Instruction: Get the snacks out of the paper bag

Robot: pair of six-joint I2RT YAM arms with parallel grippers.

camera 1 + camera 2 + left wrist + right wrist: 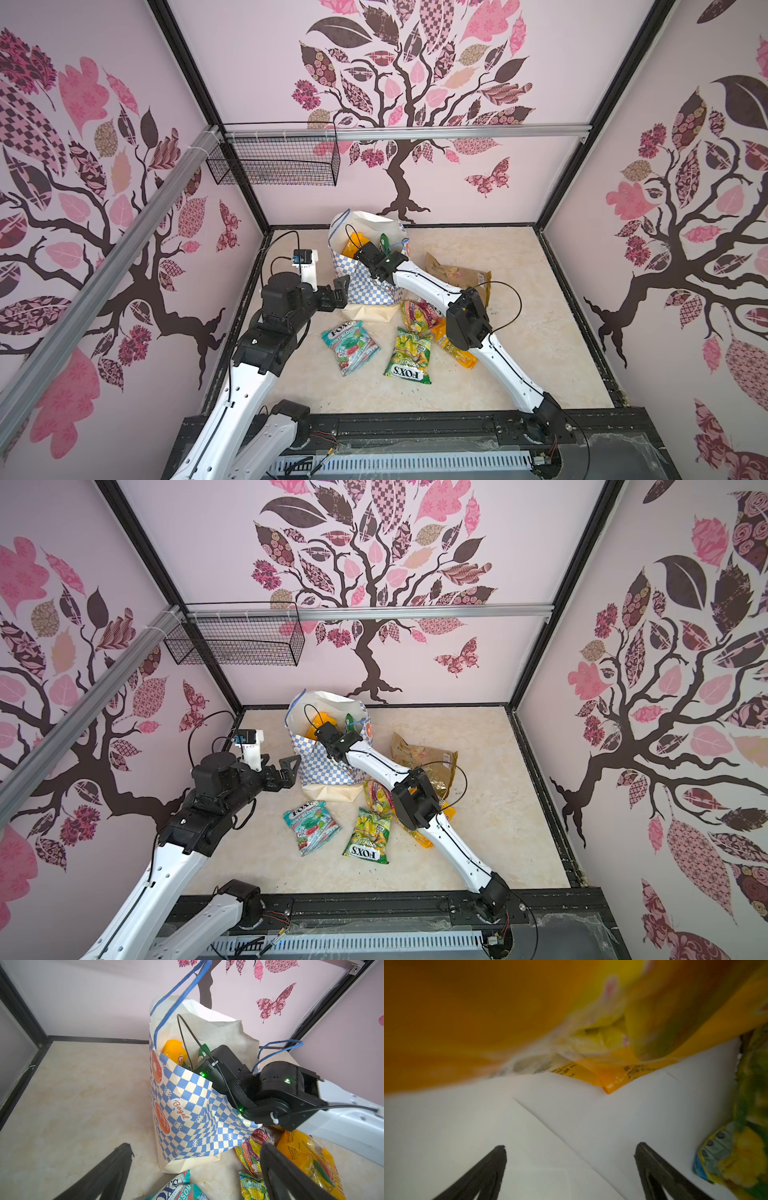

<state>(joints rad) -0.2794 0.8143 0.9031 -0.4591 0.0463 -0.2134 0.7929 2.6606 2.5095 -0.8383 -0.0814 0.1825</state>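
Note:
The blue-and-white checked paper bag point(368, 286) point(328, 766) point(187, 1105) stands upright at the back of the floor. My right gripper point(571, 1145) reaches down inside it, open, with only the white paper floor between its fingers. An orange packet point(488, 1022) point(355, 243) and a green packet point(747, 1126) point(384, 241) are in the bag. My left gripper point(338, 291) point(196, 1145) is open beside the bag's left side, holding nothing. On the floor lie a teal snack point(351, 347), a green one point(409, 355), an orange-pink one point(417, 313), a yellow-orange one point(455, 349) and a gold-brown one point(457, 274).
A black wire basket point(274, 162) hangs on the back-left wall. A white mount with a small black device point(307, 266) sits on my left arm's wrist. Patterned walls close in three sides, and a black rail point(415, 428) runs along the front.

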